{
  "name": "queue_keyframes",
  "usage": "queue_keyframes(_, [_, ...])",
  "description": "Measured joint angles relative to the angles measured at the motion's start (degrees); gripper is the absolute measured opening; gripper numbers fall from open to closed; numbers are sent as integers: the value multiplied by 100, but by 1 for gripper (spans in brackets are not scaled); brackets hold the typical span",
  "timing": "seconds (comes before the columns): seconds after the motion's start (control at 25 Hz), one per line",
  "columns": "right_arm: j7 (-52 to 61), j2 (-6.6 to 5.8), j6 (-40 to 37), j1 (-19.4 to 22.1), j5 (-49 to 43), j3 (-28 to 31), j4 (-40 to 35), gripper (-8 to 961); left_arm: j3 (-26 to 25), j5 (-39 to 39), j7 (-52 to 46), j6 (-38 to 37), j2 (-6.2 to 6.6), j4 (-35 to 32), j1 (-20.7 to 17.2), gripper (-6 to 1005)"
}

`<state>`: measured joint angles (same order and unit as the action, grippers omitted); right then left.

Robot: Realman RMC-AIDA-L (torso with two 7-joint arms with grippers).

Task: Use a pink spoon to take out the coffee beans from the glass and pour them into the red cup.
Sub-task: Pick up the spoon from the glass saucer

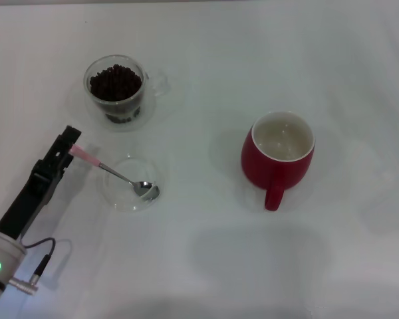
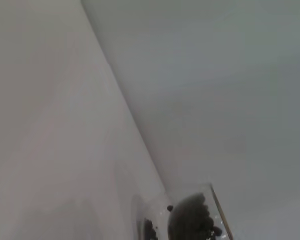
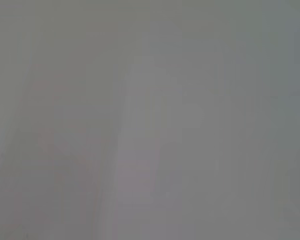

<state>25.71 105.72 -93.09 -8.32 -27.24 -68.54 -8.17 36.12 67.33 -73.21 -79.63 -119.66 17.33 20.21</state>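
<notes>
Jaws of the left gripper (image 1: 72, 147) are open at the pink spoon (image 1: 116, 172) handle at left of frame, its bowl resting in the glass dish (image 1: 130, 183), not yet grasped.

A staged test bench or lab rather than a home: a plain white counter (image 1: 206, 266) with only a few props, the glass (image 1: 116, 90), red cup (image 1: 278, 156) and dish (image 1: 130, 183), spaced well apart.
</notes>
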Motion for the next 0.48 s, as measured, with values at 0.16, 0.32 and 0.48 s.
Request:
queue_keyframes(0.16, [-42, 17, -7, -3, -2, 14, 0, 634, 0, 115, 16, 54, 0, -58, 71, 891])
queue_keyframes(0.32, [-48, 29, 20, -11, -1, 17, 0, 634, 0, 142, 134, 64, -4, -87, 80, 891])
queue_keyframes(0.48, [-55, 41, 30, -6, -1, 17, 0, 634, -1, 142, 208, 110, -8, -124, 79, 891])
